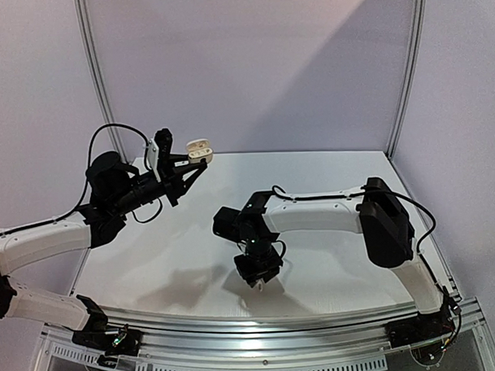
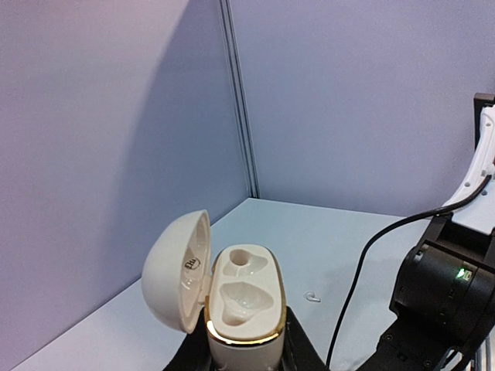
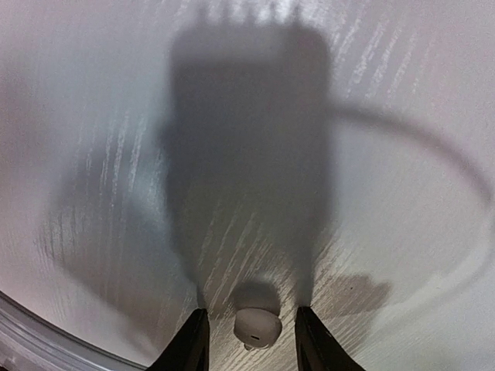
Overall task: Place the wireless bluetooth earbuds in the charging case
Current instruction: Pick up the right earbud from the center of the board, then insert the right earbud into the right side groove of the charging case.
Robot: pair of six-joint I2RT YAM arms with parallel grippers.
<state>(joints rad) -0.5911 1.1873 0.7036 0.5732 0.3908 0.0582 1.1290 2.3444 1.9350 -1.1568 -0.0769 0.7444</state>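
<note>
My left gripper (image 1: 191,165) is raised above the table's back left and is shut on the white charging case (image 1: 199,148). In the left wrist view the case (image 2: 244,297) stands upright between my black fingers (image 2: 303,352), with its lid (image 2: 176,270) swung open to the left. Both gold-rimmed cavities are empty. My right gripper (image 1: 257,276) points down at the table near the front. A white earbud (image 3: 257,328) lies on the table between its fingers (image 3: 193,340). There is a gap on each side of it, so the jaws are open and not touching it. The other earbud is also in view.
The other earbud lies on the table (image 1: 328,174) beyond the case. The right arm's black joint and cable (image 2: 445,290) fill the right side of the left wrist view. The table's curved metal front rim (image 3: 46,332) is close to my right gripper. Walls enclose the back and sides.
</note>
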